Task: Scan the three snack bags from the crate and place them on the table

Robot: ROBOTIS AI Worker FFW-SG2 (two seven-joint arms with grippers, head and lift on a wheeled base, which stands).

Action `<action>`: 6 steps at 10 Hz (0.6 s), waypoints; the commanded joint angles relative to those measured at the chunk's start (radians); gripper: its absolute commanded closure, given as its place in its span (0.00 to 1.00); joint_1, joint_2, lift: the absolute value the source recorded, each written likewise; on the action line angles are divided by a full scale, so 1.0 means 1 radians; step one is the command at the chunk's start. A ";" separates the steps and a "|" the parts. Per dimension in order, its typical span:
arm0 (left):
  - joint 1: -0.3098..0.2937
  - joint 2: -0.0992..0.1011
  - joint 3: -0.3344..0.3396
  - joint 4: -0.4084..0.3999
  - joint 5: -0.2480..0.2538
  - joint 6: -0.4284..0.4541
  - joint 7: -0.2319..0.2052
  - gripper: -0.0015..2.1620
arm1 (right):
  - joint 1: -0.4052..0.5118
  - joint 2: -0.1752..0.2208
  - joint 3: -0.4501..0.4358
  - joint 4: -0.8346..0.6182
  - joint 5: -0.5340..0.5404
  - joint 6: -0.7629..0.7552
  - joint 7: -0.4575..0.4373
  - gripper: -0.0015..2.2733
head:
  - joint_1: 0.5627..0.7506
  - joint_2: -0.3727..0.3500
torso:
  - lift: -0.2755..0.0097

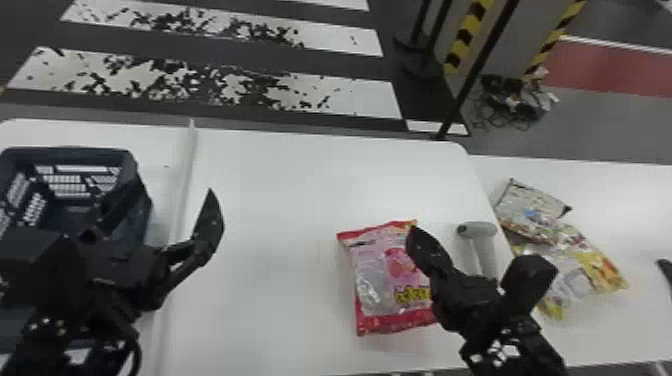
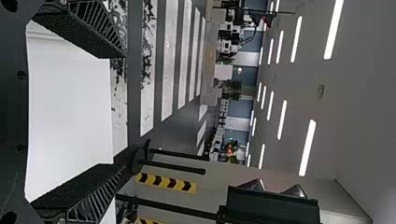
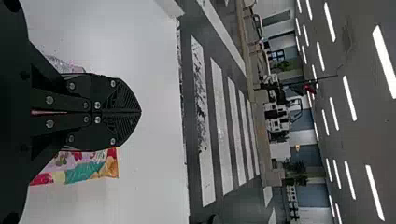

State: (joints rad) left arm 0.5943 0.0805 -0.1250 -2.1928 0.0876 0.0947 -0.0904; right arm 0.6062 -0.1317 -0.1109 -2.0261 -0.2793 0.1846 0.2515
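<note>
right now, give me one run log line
left gripper open, empty | right gripper shut, empty | red snack bag on table | more bags to its right | crate far left

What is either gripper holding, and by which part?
Nothing is held: the left gripper is open and empty, the right gripper shut on nothing.

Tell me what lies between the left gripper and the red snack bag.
Nothing: in the head view, the stretch from the left gripper to the red snack bag is bare white table.
</note>
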 commanded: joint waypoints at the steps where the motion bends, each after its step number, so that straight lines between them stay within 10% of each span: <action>1: 0.002 -0.001 0.001 -0.004 -0.003 0.000 0.000 0.02 | -0.011 0.009 0.043 0.027 0.002 -0.001 -0.001 0.99 | 0.70 0.32 | 0.75; 6: 0.005 0.002 0.001 -0.007 -0.008 0.006 0.000 0.02 | -0.077 0.012 0.069 0.225 0.017 -0.069 -0.018 0.99 | 0.70 0.37 | 0.75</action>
State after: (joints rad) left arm 0.5983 0.0822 -0.1268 -2.1990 0.0799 0.0984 -0.0905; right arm 0.5396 -0.1198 -0.0410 -1.8225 -0.2617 0.1217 0.2338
